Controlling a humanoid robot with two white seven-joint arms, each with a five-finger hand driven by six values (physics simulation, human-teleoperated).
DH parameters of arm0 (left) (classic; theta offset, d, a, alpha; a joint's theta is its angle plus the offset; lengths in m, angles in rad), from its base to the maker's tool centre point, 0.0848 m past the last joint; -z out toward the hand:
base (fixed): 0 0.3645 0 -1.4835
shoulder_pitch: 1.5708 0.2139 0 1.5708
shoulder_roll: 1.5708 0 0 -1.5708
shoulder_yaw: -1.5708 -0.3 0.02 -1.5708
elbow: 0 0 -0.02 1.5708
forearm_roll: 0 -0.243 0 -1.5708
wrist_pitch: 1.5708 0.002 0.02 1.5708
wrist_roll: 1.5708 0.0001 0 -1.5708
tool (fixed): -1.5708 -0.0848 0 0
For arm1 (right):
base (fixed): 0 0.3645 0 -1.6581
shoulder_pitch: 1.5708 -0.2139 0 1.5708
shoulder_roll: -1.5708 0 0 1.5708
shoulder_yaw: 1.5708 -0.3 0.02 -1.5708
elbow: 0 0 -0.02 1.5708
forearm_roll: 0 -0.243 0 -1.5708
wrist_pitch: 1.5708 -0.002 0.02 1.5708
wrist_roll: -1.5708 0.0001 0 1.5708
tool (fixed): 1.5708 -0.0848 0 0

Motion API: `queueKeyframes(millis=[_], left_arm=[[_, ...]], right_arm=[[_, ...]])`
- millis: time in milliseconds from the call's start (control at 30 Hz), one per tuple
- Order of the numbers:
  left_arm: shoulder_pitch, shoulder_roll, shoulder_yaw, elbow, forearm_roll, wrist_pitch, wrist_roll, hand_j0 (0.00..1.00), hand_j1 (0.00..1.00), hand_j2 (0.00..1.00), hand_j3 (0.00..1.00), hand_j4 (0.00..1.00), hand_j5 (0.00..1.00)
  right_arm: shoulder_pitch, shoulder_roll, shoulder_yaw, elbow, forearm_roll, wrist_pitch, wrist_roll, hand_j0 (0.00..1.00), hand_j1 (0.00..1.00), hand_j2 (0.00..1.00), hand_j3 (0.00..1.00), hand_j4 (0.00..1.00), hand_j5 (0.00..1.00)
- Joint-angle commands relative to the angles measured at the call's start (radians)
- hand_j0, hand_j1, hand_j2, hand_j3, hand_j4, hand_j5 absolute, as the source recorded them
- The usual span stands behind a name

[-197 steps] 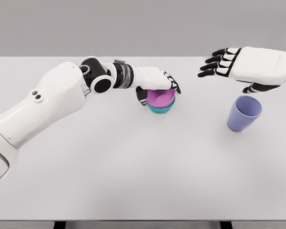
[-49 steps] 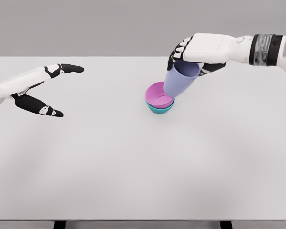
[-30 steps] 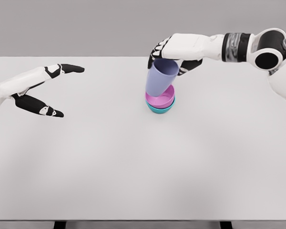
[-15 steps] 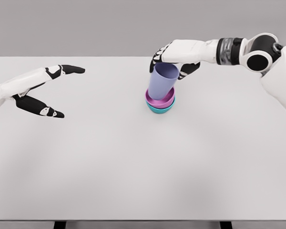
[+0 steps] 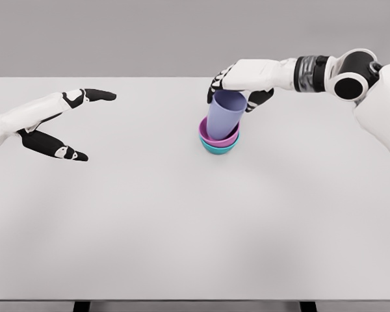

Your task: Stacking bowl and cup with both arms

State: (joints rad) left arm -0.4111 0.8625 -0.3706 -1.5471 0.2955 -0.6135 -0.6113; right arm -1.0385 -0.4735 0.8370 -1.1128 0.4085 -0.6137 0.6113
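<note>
While gripped by right robot hand point(image 5: 242, 79), cup point(image 5: 223, 117) sits in pink bowl point(image 5: 231, 138).

We see the right hand point(image 5: 242, 79) over the middle of the white table point(image 5: 195, 221), its fingers curled around the rim of the lavender cup point(image 5: 223, 117). The cup stands nearly upright, its base down inside the pink bowl point(image 5: 218, 138), which is nested in the teal bowl point(image 5: 219, 149). Whether the cup's base actually touches the pink bowl's floor we cannot tell. The left hand point(image 5: 49, 120) hangs well apart at the table's left side, fingers spread and holding nothing.
</note>
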Motion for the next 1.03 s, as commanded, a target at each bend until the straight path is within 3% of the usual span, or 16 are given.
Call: queueKeyframes(millis=[0, 33, 67, 367, 500, 533, 600, 633, 700, 1000], left_arm=[[0.0, 0.001, 0.001, -0.001, 0.008, 0.003, 0.0, 1.0, 1.0, 1.0, 1.0, 1.0, 1.0], [0.0, 0.001, 0.001, -0.001, 0.008, 0.003, 0.0, 1.0, 1.0, 1.0, 1.0, 1.0, 1.0], [0.0, 0.001, -0.001, -0.001, 0.008, 0.003, 0.0, 1.0, 1.0, 1.0, 1.0, 1.0, 1.0], [0.0, 0.001, 0.001, -0.002, 0.008, 0.003, 0.0, 1.0, 1.0, 1.0, 1.0, 1.0, 1.0], [0.0, 0.001, -0.001, -0.002, 0.008, 0.003, 0.0, 1.0, 1.0, 1.0, 1.0, 1.0, 1.0], [0.0, 0.001, 0.001, -0.002, 0.008, 0.003, 0.0, 1.0, 1.0, 1.0, 1.0, 1.0, 1.0], [0.0, 0.001, -0.001, -0.002, 0.008, 0.003, 0.0, 1.0, 1.0, 1.0, 1.0, 1.0, 1.0], [0.0, 0.001, 0.001, -0.002, 0.008, 0.003, 0.0, 1.0, 1.0, 1.0, 1.0, 1.0, 1.0], [0.0, 0.001, -0.001, -0.002, 0.008, 0.003, 0.0, 1.0, 1.0, 1.0, 1.0, 1.0, 1.0], [0.0, 0.001, 0.001, -0.002, 0.002, 0.003, 0.0, 1.0, 1.0, 1.0, 1.0, 1.0, 1.0]], right_arm=[[0.0, -0.002, 0.005, -0.004, -0.005, 0.003, 0.0, 0.79, 0.79, 0.79, 0.79, 0.79, 0.79], [0.0, -0.002, 0.01, -0.007, -0.004, 0.003, 0.0, 0.93, 0.93, 0.93, 0.93, 0.93, 0.93], [0.0, -0.002, 0.01, -0.012, 0.004, 0.003, 0.0, 0.98, 0.98, 0.98, 0.98, 0.98, 0.98], [-0.002, -0.002, 0.008, -0.019, 0.004, 0.003, 0.0, 1.0, 1.0, 1.0, 1.0, 1.0, 1.0], [-0.011, -0.022, -0.009, -0.099, -0.005, 0.003, 0.0, 1.0, 1.0, 1.0, 1.0, 1.0, 1.0], [-0.011, -0.048, -0.012, -0.101, -0.005, 0.003, 0.0, 1.0, 1.0, 1.0, 1.0, 1.0, 1.0], [-0.006, -0.168, -0.048, -0.102, -0.007, 0.003, 0.0, 1.0, 1.0, 1.0, 1.0, 1.0, 1.0], [0.009, -0.221, -0.098, -0.102, -0.008, 0.003, 0.0, 1.0, 1.0, 1.0, 1.0, 1.0, 1.0], [0.057, -0.307, -0.11, -0.101, -0.008, 0.003, 0.0, 1.0, 1.0, 1.0, 1.0, 1.0, 1.0], [0.12, -0.353, -0.114, -0.101, -0.01, 0.003, 0.0, 1.0, 1.0, 1.0, 1.0, 1.0, 1.0]])
